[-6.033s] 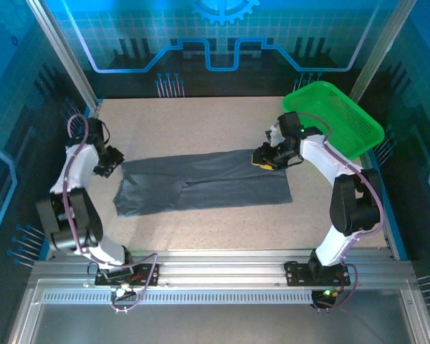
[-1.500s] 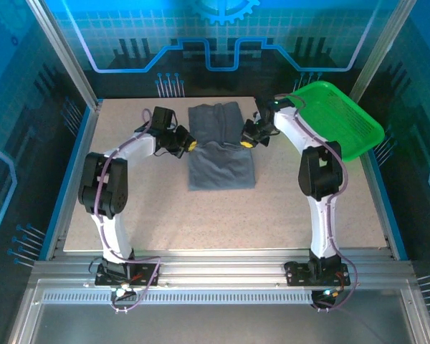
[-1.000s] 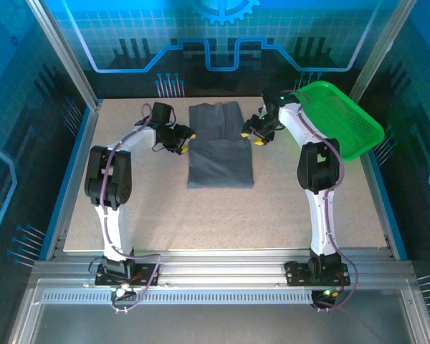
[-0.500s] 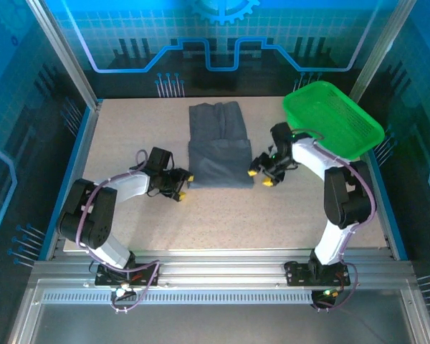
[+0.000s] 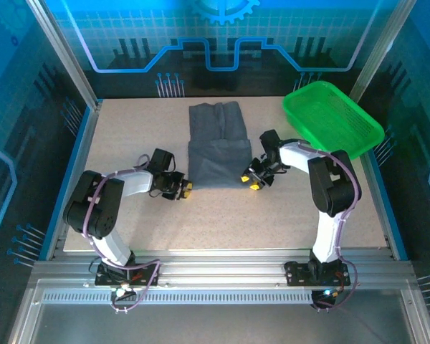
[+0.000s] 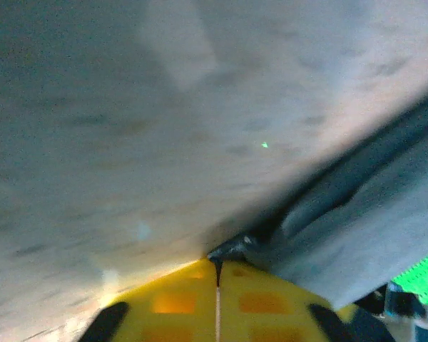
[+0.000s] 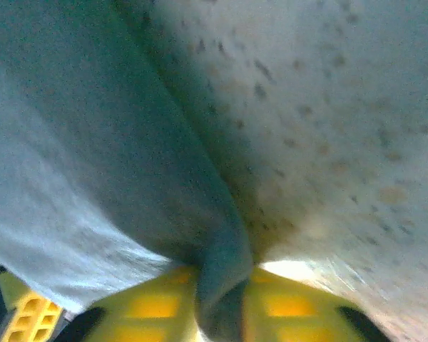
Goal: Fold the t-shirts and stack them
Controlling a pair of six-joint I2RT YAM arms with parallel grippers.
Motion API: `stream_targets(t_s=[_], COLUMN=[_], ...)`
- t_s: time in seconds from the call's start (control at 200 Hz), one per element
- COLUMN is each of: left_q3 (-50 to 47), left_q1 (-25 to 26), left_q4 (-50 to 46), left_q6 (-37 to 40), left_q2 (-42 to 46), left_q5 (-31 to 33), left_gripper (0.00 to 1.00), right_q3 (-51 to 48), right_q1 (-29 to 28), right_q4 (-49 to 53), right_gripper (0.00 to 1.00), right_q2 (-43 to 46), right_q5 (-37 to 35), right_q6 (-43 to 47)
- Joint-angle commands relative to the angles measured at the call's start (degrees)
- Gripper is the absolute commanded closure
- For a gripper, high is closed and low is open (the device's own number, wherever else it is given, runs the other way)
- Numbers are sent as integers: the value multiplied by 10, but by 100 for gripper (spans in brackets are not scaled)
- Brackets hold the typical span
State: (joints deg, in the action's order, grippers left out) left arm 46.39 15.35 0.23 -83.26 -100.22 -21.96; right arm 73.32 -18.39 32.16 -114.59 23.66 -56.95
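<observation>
One dark slate-grey pair of trousers (image 5: 217, 147) lies folded into a narrow upright rectangle at the table's middle back. My left gripper (image 5: 185, 188) sits low at its near left corner, yellow fingers shut on a pinch of the cloth (image 6: 232, 249). At the near right corner my right gripper (image 5: 251, 182) is shut on a fold of the same trousers, which bunch between its yellow fingers (image 7: 153, 306). Both grippers press close to the tabletop.
A bright green plastic basket (image 5: 333, 118) stands tilted at the back right corner. The speckled beige table (image 5: 222, 218) has open room in front of the trousers. Blue rails edge the table's left and right sides.
Both grippers came down to the trousers' near corners and closed on the cloth. The trousers have stayed folded in place over the last second.
</observation>
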Motion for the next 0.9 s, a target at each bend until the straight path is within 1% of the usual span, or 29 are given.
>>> stream_targets(t_s=[0.0,0.045,0.195,0.32,0.45,0.555,0.625,0.745,0.825,0.895], left_q3=[4,-6,-58,-115,-175,-209,-222,-213,-198,-182], left_q1=[9,9,13,24,56,90,108,121,122,121], left_q4=[80,74,50,32,-9,-78,-123,-202,-227,-226], left_q6=[4,5,13,22,34,36,31,34,34,32], left_q2=[-15,0,60,121,207,315,402,538,594,608], left_q5=[38,38,22,0,-14,2,20,59,76,85], left_gripper=[100,100,100,100,100,100,100,100,100,100], right_q3=[31,39,25,-40,-122,-167,-184,-190,-177,-157], right_q1=[-9,-12,-26,-50,-81,-111,-128,-139,-137,-131], right_q4=[19,37,76,71,60,75,94,141,172,195], right_gripper=[96,100,100,100,100,100,100,100,100,100], right_q2=[-7,4,47,96,164,222,263,332,373,393], right_q5=[-13,-32,-58,-52,-49,-51,-54,-59,-63,-61], right_q6=[7,22,64,72,64,54,46,29,18,14])
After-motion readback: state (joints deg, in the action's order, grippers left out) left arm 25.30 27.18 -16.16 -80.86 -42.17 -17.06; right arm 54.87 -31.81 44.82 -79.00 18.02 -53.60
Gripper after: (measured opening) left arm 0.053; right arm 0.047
